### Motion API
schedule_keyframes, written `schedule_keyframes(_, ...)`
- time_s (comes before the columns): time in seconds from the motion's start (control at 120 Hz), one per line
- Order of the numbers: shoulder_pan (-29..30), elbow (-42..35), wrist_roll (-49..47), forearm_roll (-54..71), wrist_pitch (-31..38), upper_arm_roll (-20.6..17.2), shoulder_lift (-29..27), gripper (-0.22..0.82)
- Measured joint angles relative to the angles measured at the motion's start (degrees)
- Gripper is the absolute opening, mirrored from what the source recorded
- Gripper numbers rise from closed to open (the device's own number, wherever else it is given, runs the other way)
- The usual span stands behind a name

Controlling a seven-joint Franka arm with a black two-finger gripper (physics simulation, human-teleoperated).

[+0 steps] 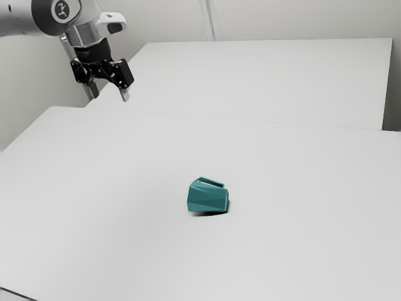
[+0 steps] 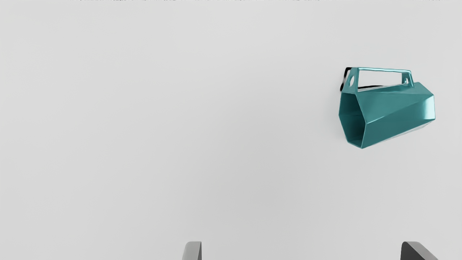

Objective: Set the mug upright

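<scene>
Exterior view has the mug (image 1: 208,198) lying on its side on the tabletop (image 1: 119,251), the righting all left to do, and the pincer (image 1: 109,98), wide open and empty, raised well apart from it.

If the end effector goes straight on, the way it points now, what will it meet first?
Most likely the bare white tabletop, since the end effector points mainly downward. The mug lies off to the side of that line, though depth is hard to judge.
</scene>
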Motion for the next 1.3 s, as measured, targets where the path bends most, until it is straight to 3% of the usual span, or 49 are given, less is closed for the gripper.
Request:
schedule_keyframes(0.275, -0.5, -0.8, 0.5, -3.0, 2.6, 1.3, 0.1, 0.6)
schedule_keyframes(0.425, -0.8, -7.2, 3.0, -11.5, 8.9, 4.2, -0.1, 0.6)
schedule_keyframes(0.575, 1.4, -14.8, 5.4, -18.3, 16.5, 4.5, -1.2, 0.6)
schedule_keyframes(0.858, 0.4, -27.0, 11.3, -32.7, 28.8, 5.0, -2.5, 0.6)
schedule_keyframes(1.108, 0.5, -36.0, 17.1, -41.9, 36.5, 5.0, -3.8, 0.6)
schedule_keyframes(1.3, 0.6, -40.1, 20.1, -48.6, 38.3, 5.0, -3.8, 0.6)
